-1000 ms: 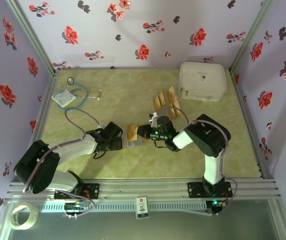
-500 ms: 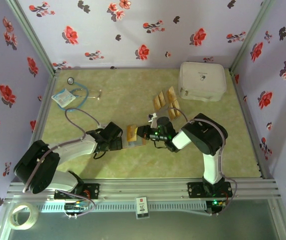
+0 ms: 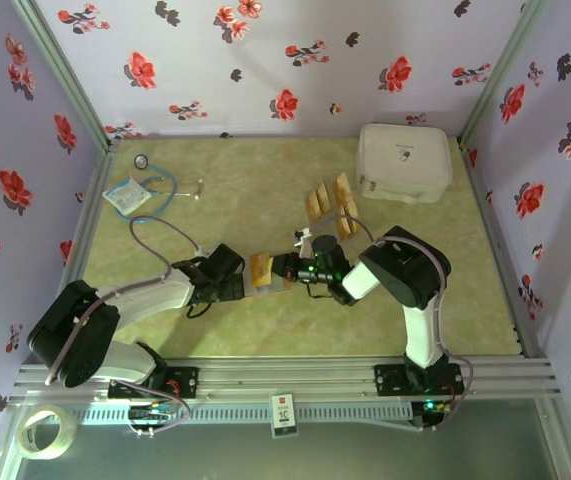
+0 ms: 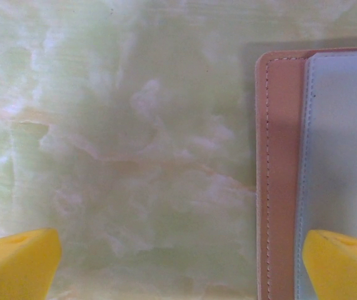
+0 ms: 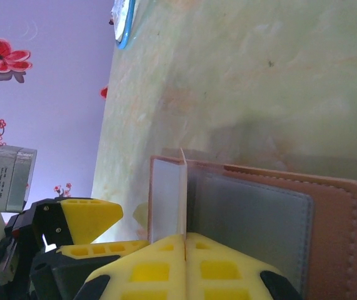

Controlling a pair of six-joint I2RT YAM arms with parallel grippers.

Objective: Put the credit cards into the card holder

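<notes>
card holder point(image 5: 334, 206) cut off, card point(image 5: 165, 197) edge-on in right hand point(image 5: 184, 237)

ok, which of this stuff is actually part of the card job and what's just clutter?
Job: card holder; credit card pinched in the right fingers; loose credit cards.
Clutter: white zippered case; stethoscope; blue-and-white packet; tape roll.
</notes>
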